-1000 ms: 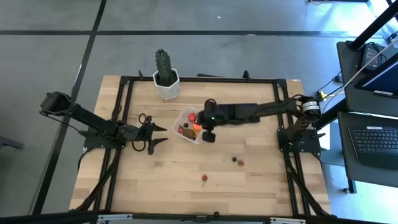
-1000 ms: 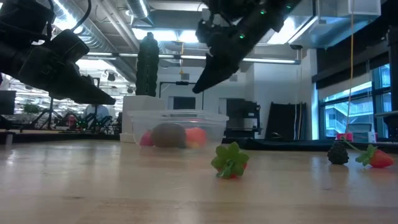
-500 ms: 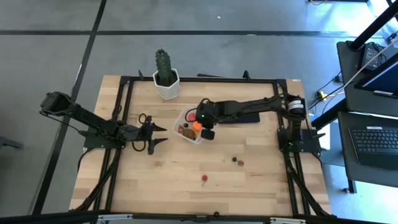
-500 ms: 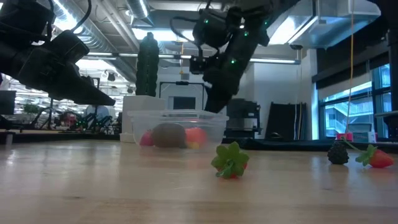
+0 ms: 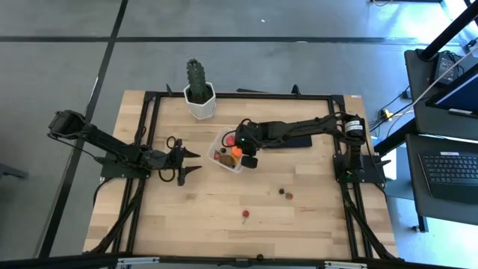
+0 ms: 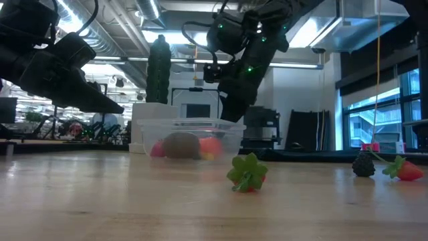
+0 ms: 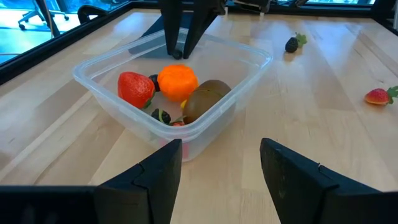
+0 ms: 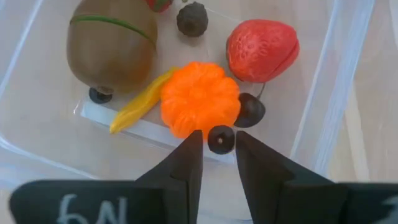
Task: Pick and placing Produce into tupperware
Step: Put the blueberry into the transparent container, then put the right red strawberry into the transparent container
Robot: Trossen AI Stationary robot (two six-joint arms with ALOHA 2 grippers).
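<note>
A green ribbed cactus in a white hexagonal pot point(image 5: 199, 93) is standing at the far edge of the pale wooden slatted table point(image 5: 209, 217); a flat dark navy rectangle point(image 5: 300, 140) is lying on that table to the cactus's right; an open laptop point(image 5: 457, 168) is sitting on a dark stand beyond the table's right edge.

Clear, glossy plastic forms the tupperware point(image 7: 245, 93), standing on a table point(image 5: 209, 217) of pale, matt wood planks with visible grain. Inside, the orange ball point(image 8: 199, 99) is ribbed and waxy, the red piece point(image 8: 262, 50) finely dimpled, the brown lump point(image 8: 112, 40) smooth and dull.
</note>
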